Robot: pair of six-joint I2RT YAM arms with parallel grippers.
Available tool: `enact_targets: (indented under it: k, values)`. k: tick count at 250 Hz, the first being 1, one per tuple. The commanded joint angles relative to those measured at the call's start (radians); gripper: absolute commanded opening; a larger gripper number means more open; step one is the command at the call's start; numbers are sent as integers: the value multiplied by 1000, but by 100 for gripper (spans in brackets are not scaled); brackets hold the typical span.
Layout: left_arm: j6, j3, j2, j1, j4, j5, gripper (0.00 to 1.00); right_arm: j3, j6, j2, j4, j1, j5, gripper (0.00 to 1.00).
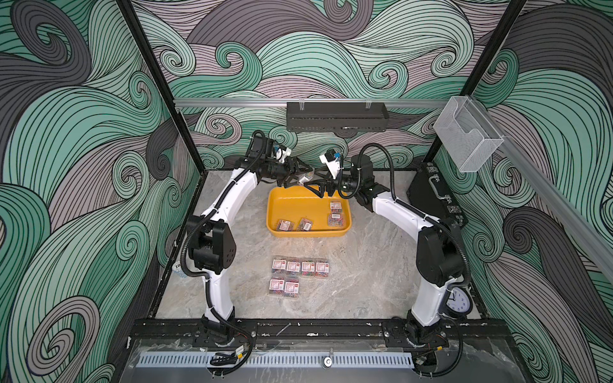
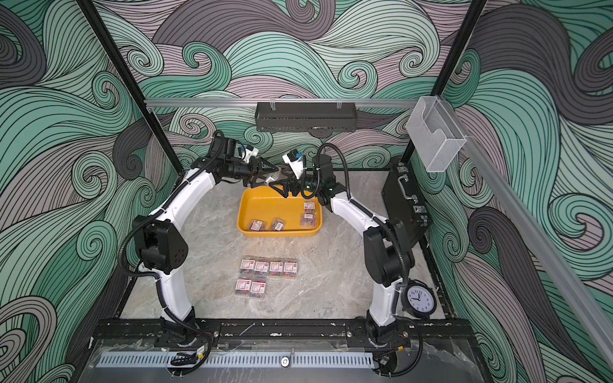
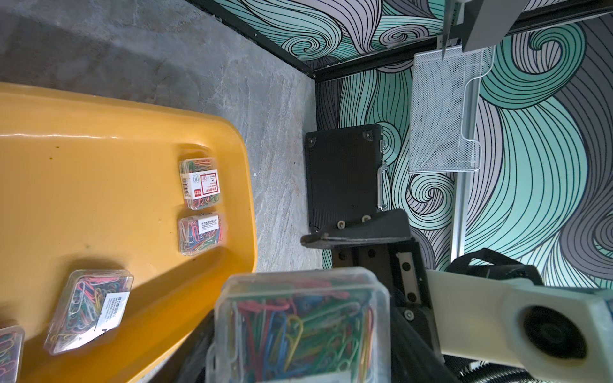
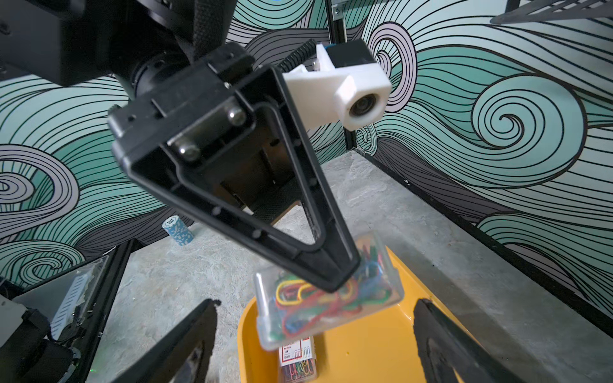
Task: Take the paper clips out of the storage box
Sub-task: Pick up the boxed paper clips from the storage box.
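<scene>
The yellow storage box [image 1: 308,233] [image 2: 279,234] lies at the table's far middle, with several clear boxes of paper clips [image 1: 284,225] [image 3: 199,182] inside it. Several more boxes [image 1: 300,267] [image 2: 268,268] lie in rows on the table nearer the front. Over the storage box's far rim, my left gripper [image 1: 300,179] [image 4: 331,272] is shut on one clear box of paper clips [image 3: 300,318] [image 4: 328,298]. My right gripper [image 1: 318,186] [image 4: 315,305] faces it, open. Its fingers [image 4: 185,345] stand wide on either side of the held box without touching it.
A black briefcase [image 1: 431,195] stands against the right wall, under a wire-mesh wall bin [image 1: 464,136]. A black shelf [image 1: 336,116] hangs on the back rail. A clock [image 1: 459,300] sits by the right arm's base, and a stack of blue chips [image 4: 178,229] at the left edge.
</scene>
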Motion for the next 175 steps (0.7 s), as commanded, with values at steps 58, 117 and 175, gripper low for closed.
enact_targets:
  k: [58, 117, 175]
  values:
    - [14, 11, -35, -13, 12, 56, 60, 67, 29, 43, 38, -5, -48, 76]
    - [23, 11, -33, -19, 5, 56, 60, 77, 36, 58, 34, -5, -64, 60]
    - [26, 15, -29, -19, 4, 56, 60, 85, 37, 61, 18, -5, -71, 52]
